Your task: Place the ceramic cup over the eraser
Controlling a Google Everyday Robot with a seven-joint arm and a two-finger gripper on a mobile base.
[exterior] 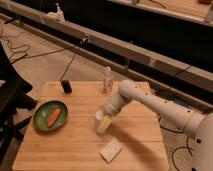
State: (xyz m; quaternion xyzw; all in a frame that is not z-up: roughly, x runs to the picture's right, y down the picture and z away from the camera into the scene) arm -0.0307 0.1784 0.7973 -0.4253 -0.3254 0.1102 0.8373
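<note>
Well, setting: I stood at the right of a wooden table (140, 147), with my white arm (160, 105) reaching in over its right side toward the middle.
Gripper: my gripper (106, 113) was low over the middle of the board, right at the top of the ceramic cup (103, 125).
Grip: I could not tell whether it was clenched on the ceramic cup or loose about it, because my own wrist covered the contact.
Ceramic cup: it was near the table's centre, directly under my gripper and leaning slightly. Its lower end was down at the board, and I could not tell whether it rested there or hung just clear.
Eraser: the eraser (66, 87) stood upright near the far left edge of the table, uncovered and well apart from the ceramic cup.
Green plate: the green plate (39, 120) sat at the left side, nearer to me than the eraser, with a carrot (54, 117) lying on it.
Bottle: a slim whitish bottle (107, 80) stood upright near the far edge, beyond my wrist and apart from the ceramic cup.
Pale square: a flat pale square (111, 150) lay on the near part of the board, in front of the ceramic cup and not touching it.
Surroundings: a black chair (10, 100) stood left of the table, and cables (30, 52) ran over the floor beyond it.
</note>
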